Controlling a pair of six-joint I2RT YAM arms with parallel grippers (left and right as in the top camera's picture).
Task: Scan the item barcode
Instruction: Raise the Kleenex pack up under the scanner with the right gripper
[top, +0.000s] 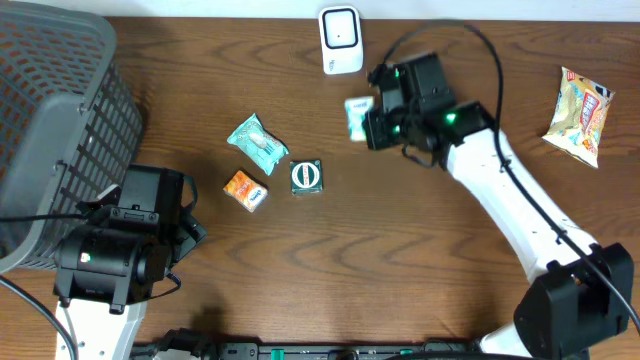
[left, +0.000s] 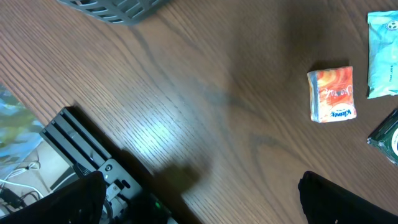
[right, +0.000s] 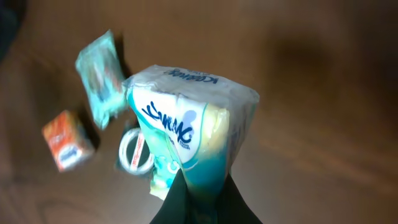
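Teal-white tissue pack (top: 357, 117) pinched in right claw (top: 373, 123) near scanner (top: 341, 40), left claw (top: 188, 228) wide, empty, beside basket (top: 60, 120).

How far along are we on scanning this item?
Done: the right claw is shut on the tissue pack, which is held up off the table. In hand: in the overhead view the pack sits just short of the white scanner. Left: presenting the barcode to the scanner; I cannot see the barcode. The left claw is open and empty beside the basket.
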